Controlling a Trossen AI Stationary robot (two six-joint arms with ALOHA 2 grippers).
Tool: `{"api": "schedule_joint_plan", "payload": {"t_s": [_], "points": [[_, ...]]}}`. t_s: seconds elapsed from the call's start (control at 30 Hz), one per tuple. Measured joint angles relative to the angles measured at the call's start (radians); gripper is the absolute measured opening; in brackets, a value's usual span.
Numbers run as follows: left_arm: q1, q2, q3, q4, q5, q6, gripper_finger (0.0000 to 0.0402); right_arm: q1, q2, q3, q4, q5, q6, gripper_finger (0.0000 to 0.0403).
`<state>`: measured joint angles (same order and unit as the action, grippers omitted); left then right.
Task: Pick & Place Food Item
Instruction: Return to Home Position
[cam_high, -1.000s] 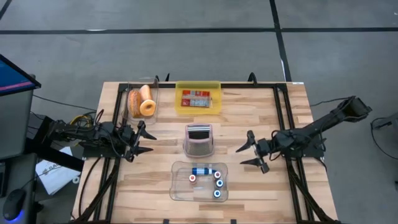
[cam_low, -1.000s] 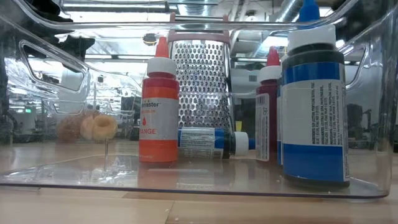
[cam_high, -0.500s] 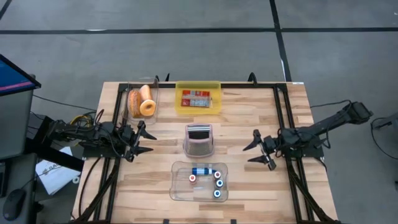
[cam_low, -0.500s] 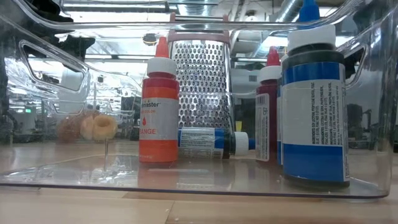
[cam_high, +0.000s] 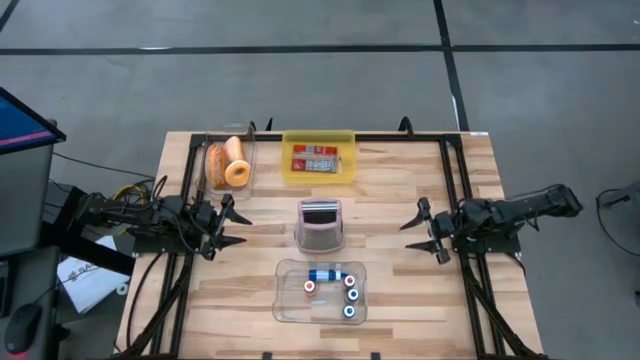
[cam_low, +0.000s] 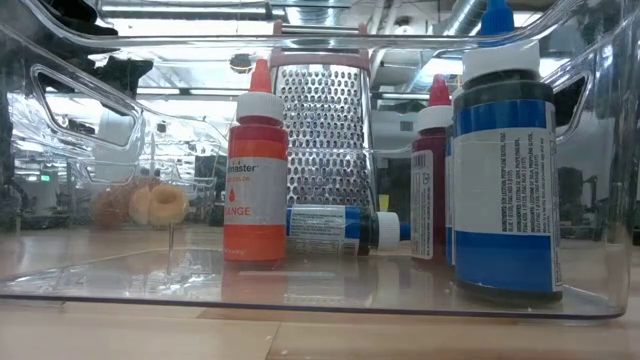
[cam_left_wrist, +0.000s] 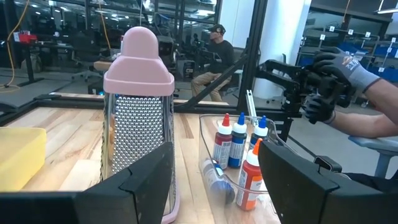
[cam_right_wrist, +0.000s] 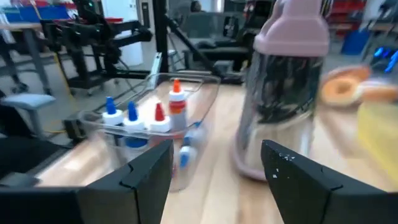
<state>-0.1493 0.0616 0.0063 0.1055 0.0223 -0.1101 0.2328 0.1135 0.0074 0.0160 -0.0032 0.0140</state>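
Note:
A doughnut and two buns (cam_high: 227, 163) lie in a clear bin (cam_high: 249, 150) at the far left; they also show in the low view (cam_low: 150, 206) and the right wrist view (cam_right_wrist: 343, 87). A yellow tray (cam_high: 320, 140) holds red packets (cam_high: 315, 159). My left gripper (cam_high: 240, 228) stands open and level at the left edge, pointing at the pink-topped grater (cam_high: 320, 225). My right gripper (cam_high: 410, 236) stands open and level at the right side, also facing the grater (cam_right_wrist: 289, 93). Nothing is between either pair of fingers.
The grater (cam_left_wrist: 138, 118) stands upright mid-table. A clear bin (cam_high: 285, 305) at the near middle holds several small colour bottles (cam_low: 256, 170) and one lying bottle (cam_low: 335, 228). Beyond the table a person's gloved hand (cam_left_wrist: 339, 78) grips an arm rig.
My right gripper has drawn back toward the table's right edge, away from the grater, and sunk a little as its arm folded down. Its fingers stay apart as before. The left arm and all things on the table have kept still.

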Motion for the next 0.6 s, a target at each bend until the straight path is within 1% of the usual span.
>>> {"api": "schedule_joint_plan", "payload": {"t_s": [0.1,0.2,0.27,0.4,0.5,0.6], "points": [[0.000,0.000,0.000,0.001,0.000,0.000,0.0232,-0.030,-0.035,0.000,-0.004,0.001,-0.084,0.0235],[0.000,0.000,0.000,0.003,0.000,0.000,0.0232,-0.087,-0.051,0.000,-0.004,0.005,-0.133,0.0235],[0.000,0.000,0.000,0.003,0.000,0.000,0.0232,-0.143,-0.056,0.000,-0.003,0.005,-0.128,0.0235],[0.000,0.000,0.000,0.008,0.000,0.000,0.0232,-0.241,-0.036,0.000,-0.004,-0.001,-0.063,0.0235],[0.000,0.000,0.000,0.008,0.000,0.000,0.0232,-0.279,-0.020,0.000,-0.003,-0.022,-0.055,0.0235],[0.000,0.000,0.000,0.008,0.000,0.000,0.0232,-0.288,-0.021,0.000,-0.002,-0.028,-0.040,0.0235]]}}
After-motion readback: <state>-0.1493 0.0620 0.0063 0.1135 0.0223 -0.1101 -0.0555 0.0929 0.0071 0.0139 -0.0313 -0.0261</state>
